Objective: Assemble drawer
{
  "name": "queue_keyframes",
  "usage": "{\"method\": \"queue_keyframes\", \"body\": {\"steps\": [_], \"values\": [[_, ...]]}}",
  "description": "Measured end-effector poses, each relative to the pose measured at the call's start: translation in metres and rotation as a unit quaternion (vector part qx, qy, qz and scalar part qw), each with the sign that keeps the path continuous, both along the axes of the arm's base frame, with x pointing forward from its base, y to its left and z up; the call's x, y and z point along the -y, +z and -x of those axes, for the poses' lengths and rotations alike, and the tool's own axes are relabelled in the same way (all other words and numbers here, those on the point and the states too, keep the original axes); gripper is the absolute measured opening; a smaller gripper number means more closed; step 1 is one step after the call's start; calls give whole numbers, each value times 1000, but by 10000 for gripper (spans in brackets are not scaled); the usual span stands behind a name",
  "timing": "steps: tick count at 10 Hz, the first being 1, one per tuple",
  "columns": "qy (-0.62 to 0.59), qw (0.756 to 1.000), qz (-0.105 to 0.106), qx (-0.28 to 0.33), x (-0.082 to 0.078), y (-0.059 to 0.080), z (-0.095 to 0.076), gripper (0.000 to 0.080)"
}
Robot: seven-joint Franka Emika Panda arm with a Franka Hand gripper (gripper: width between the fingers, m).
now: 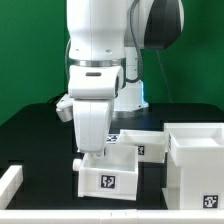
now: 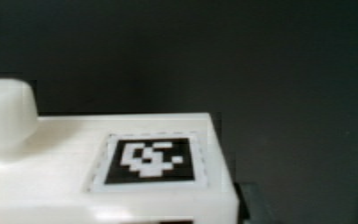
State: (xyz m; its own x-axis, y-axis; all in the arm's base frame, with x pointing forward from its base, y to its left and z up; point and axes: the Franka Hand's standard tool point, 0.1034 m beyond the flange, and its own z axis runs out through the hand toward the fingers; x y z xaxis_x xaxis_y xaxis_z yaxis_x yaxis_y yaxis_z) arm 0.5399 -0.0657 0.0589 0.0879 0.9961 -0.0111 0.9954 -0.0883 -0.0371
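Far on the exterior view's left: long thin white bar (image 1: 9,183), flat on the black table (image 1: 35,135). Centre: low tray box (image 1: 108,178), upright, tagged wall toward the camera, long axis across the view. Down at its rear left corner: gripper (image 1: 90,153), closed; cannot tell whether pinching a wall. Just behind, second tray box (image 1: 140,143). Right: large casing (image 1: 196,160), hollow upward. Wrist view: white finger (image 2: 5,112) beside the tag (image 2: 153,160).
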Motion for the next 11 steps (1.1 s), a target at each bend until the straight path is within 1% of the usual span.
{"method": "queue_keyframes", "body": {"steps": [2, 3, 4, 6, 7, 11], "values": [[1, 1000, 0, 2, -4, -2, -4, 38], [-1, 1000, 0, 4, -8, -3, -10, 38], [-5, 1000, -1, 5, -14, -7, -16, 38], [-17, 1000, -5, 0, -32, -13, -17, 38], [-24, 1000, -5, -2, -33, -15, -15, 38], [-30, 1000, -4, -2, -29, -15, -15, 38]]}}
